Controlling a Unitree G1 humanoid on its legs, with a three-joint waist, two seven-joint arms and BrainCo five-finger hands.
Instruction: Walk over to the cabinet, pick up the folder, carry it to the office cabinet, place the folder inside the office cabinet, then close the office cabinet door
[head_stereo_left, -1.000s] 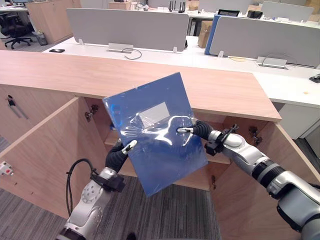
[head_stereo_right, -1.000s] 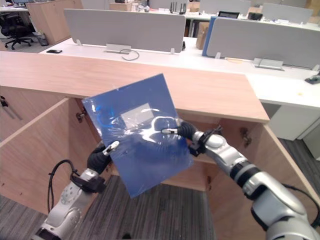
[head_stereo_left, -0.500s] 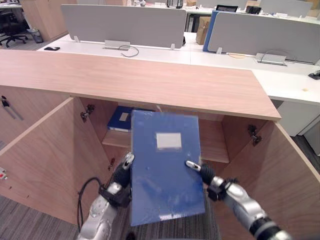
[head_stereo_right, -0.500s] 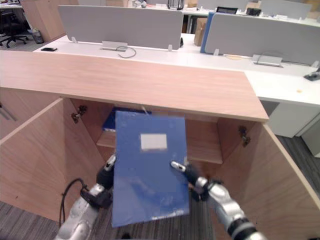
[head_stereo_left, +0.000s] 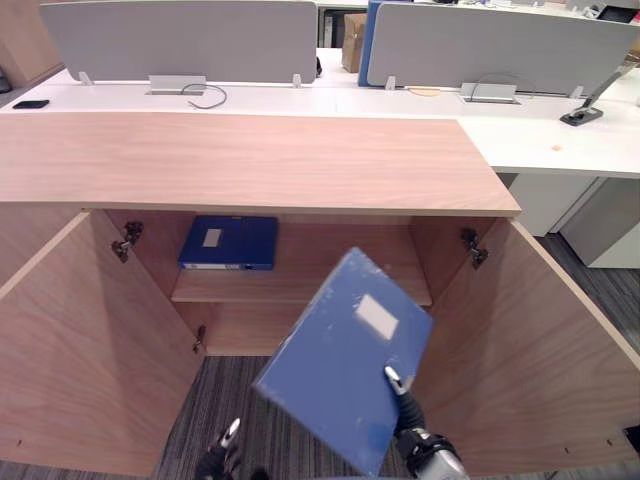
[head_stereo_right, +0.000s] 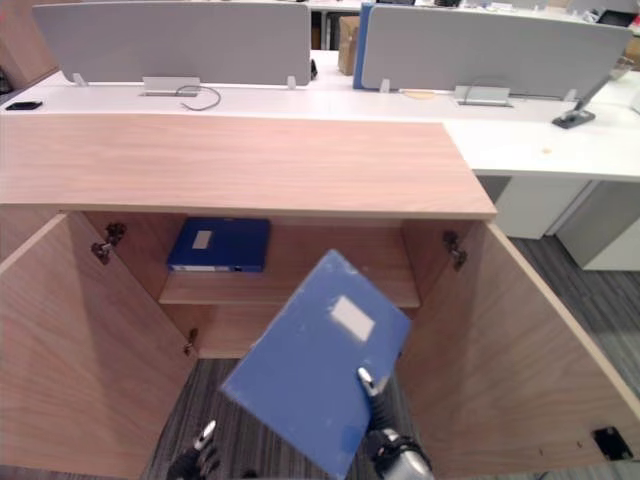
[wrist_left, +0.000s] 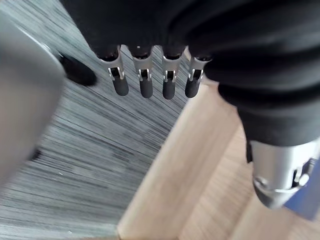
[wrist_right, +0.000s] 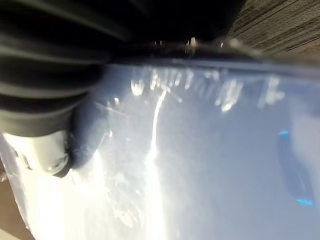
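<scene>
Blue folder (head_stereo_left: 340, 370) in right hand (head_stereo_left: 408, 418), one finger on its front, the rest out of sight behind it

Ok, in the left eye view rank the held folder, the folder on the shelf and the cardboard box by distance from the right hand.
1. Held folder: pinched in the right hand, low centre.
2. Shelf folder: flat on the cabinet shelf, left side.
3. Cardboard box: far back, between the desk dividers.
</scene>
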